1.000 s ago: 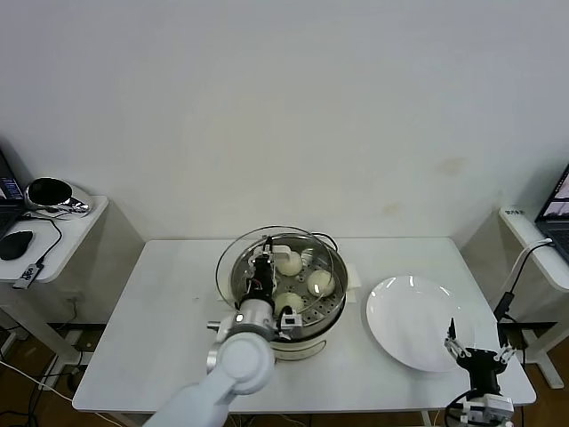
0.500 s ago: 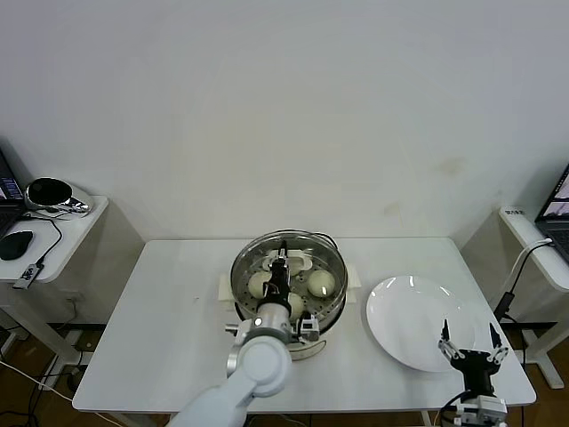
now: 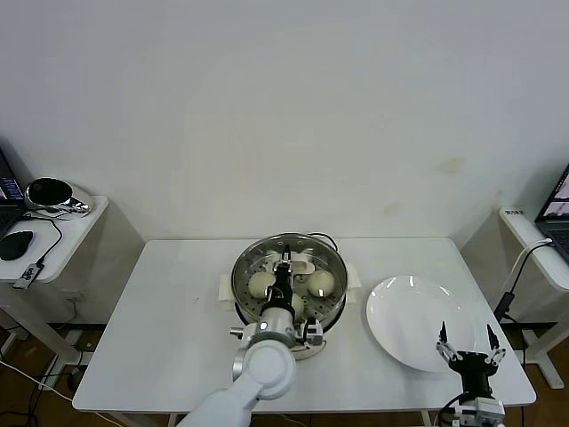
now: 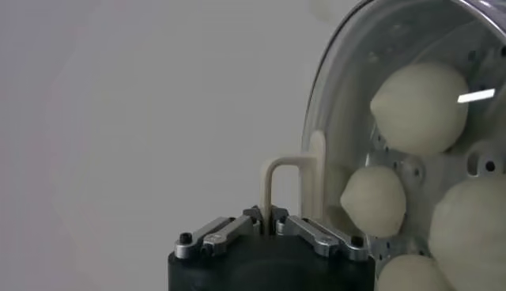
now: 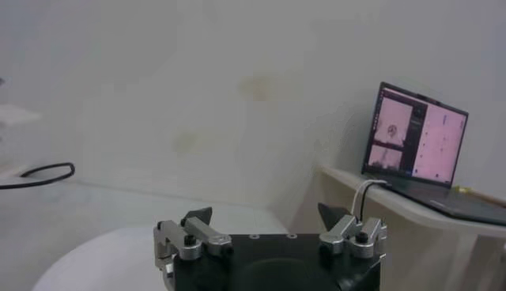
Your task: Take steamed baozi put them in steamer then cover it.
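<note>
The steamer [image 3: 242,294], a shiny steel pot, stands mid-table with several cream-white baozi [image 3: 260,285] inside on its perforated tray. The clear glass cover [image 3: 331,263] lies in line over the pot's rim; I cannot tell whether it rests on it. My left gripper [image 3: 284,266] is shut on the cover's white handle [image 4: 278,180], pinching the thin bar right at the left gripper [image 4: 269,214]. Through the glass the baozi [image 4: 419,107] show beside the cover's metal rim [image 4: 315,119]. My right gripper [image 3: 465,342] hangs open at the front right, holding nothing; in its own view the right gripper [image 5: 265,215] has its fingers spread wide.
A flat white plate [image 3: 404,307] lies right of the steamer, under my right gripper; the plate [image 5: 111,257] also shows in the right wrist view. A side table [image 3: 53,236] with small devices stands at the left. A laptop [image 5: 415,134] sits on a shelf at the right.
My left gripper carried the cover to the right, from hanging off the pot's left side to centred over it. The right gripper shifted slightly to the left.
</note>
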